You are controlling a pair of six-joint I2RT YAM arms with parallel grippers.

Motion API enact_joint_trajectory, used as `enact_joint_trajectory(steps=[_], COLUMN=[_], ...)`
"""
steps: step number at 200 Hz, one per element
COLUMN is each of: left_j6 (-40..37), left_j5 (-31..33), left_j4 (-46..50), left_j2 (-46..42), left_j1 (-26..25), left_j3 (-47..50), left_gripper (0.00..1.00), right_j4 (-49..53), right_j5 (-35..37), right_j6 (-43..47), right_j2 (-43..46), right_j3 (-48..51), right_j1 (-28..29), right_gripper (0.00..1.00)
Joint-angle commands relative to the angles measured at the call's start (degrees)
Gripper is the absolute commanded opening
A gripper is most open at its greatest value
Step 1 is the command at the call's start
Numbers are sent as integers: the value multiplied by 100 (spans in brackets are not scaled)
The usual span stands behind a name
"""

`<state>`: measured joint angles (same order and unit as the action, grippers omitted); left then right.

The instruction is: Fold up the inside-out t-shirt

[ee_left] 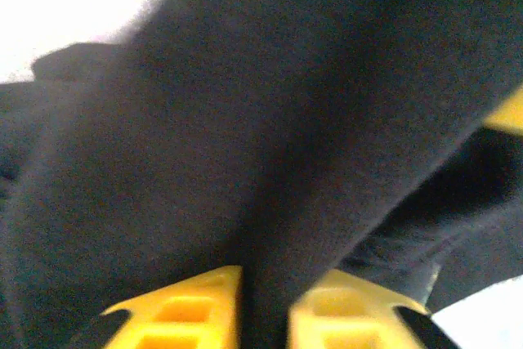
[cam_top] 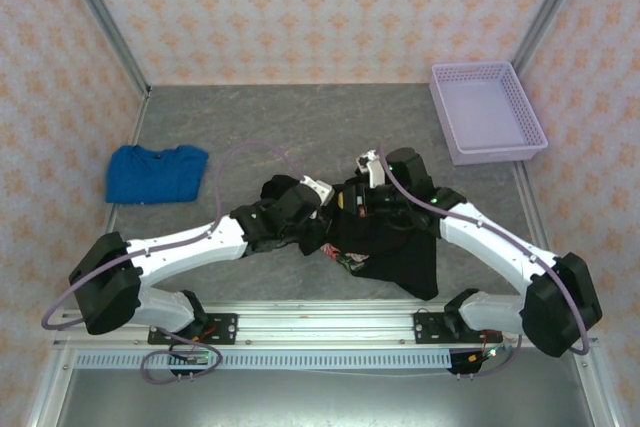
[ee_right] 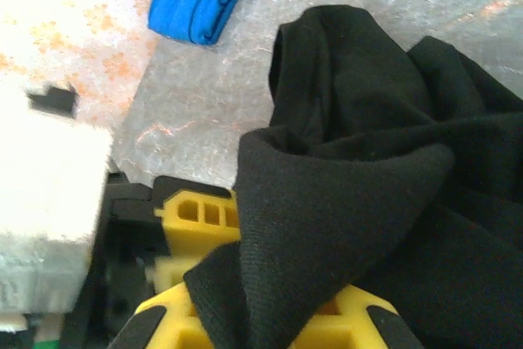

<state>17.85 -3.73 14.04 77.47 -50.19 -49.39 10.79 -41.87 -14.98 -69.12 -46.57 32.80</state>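
Black cloth everywhere, folks: the shirt (cam_top: 395, 247) sits in a bunched heap on the grey table (cam_top: 280, 127), nearer the arms than the basket (cam_top: 488, 112) and a little to its left, with a loose tail trailing from the heap away from the basket toward the near edge. Both arms have converged on it. The left gripper (ee_left: 265, 308) has its yellow jaws pinched close with a ridge of black fabric running up between them, so I call that a grip on the shirt. The right gripper (ee_right: 270, 316) is closed down too, cloth spilling up and over its fingers (ee_right: 163, 320) in a thick rolled lip, and it looks clamped on a fold. Far from the basket, at the opposite side of the table, the blue garment (cam_top: 155, 173) lies flat and out of play. As for progress: very little is banked. No flat panel, no sleeves laid out, no crease you could call a fold; I cannot tell collar from hem in this heap. My read is that spreading the shirt out comes first, then the folding proper, so nearly the whole job remains.
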Motion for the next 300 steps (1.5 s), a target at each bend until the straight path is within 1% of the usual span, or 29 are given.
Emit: enact_joint_trajectory(steps=[1, 10, 17, 22, 27, 38, 52, 68, 75, 92, 127, 151, 167, 172, 185, 199, 208, 221, 233, 251, 272, 300], left_j6=[102, 215, 333, 426, 527, 739, 859, 852, 844, 873, 878, 913, 930, 942, 958, 953, 949, 929, 917, 896, 878, 873], left_j5=[-692, -1309, -1850, -2249, -2590, -3248, -3752, -3914, -3941, -4045, -4110, -4119, -4094, -4092, -4075, -4070, -4066, -4066, -4074, -4075, -4075, -4079], left_j4=[-267, -250, -266, -302, -327, -364, -274, -84, -38, -32, -18, 2, 37, 33, 30, 37, 52, 90, 119, 155, 166, 177], left_j2=[-345, -481, -572, -629, -673, -770, -859, -956, -980, -971, -909, -910, -911, -916, -929, -943, -945, -953, -970, -997, -1031, -1038], left_j1=[392, 607, 785, 900, 1013, 1207, 1380, 1538, 1604, 1742, 1860, 1905, 1937, 1944, 1969, 1995, 2004, 2031, 2046, 2066, 2076, 2093], left_j3=[4, 33, 49, 65, 78, 78, 45, 10, 1, -9, -52, -95, -111, -114, -113, -108, -103, -108, -114, -128, -137, -136], left_gripper=[0, 0, 0, 0, 0, 0, 0, 0, 0, 0, 0, 0, 0, 0, 0, 0, 0, 0, 0, 0, 0, 0], right_j4=[1066, 1435, 1609, 1716, 1796, 1965, 2116, 2131, 2071, 1855, 1534, 1198, 899, 802, 544, 159, -89, -317, -442, -544, -738, -1165], right_j5=[1265, 2108, 2627, 2948, 3276, 3849, 4478, 4801, 4797, 4519, 4137, 3932, 3691, 3617, 3385, 3612, 3817, 3794, 3692, 3678, 3693, 3511], right_j6=[643, 726, 778, 817, 830, 838, 876, 1052, 1134, 1325, 1656, 1887, 2032, 2046, 1918, 1619, 1399, 1072, 893, 808, 636, 449], right_j2=[278, 237, 168, 162, -24, -241, -427, -377, -279, 53, 817, 1105, 1123, 1073, 807, 458, 270, -32, -305, -714, -1063, -1338], right_j3=[-389, -519, -586, -649, -715, -874, -1047, -1046, -980, -759, -339, -99, -6, 7, 7, 67, 112, 69, -11, -154, -166, -124], right_j1=[-40, -29, 3, 62, 135, 307, 544, 749, 818, 960, 1404, 1853, 2149, 2233, 2310, 2300, 2243, 2014, 1825, 1781, 1732, 1660], right_gripper=[0, 4, 7, 9, 11, 18, 27, 34, 36, 40, 47, 47, 43, 41, 33, 24, 21, 19, 19, 24, 31, 41])
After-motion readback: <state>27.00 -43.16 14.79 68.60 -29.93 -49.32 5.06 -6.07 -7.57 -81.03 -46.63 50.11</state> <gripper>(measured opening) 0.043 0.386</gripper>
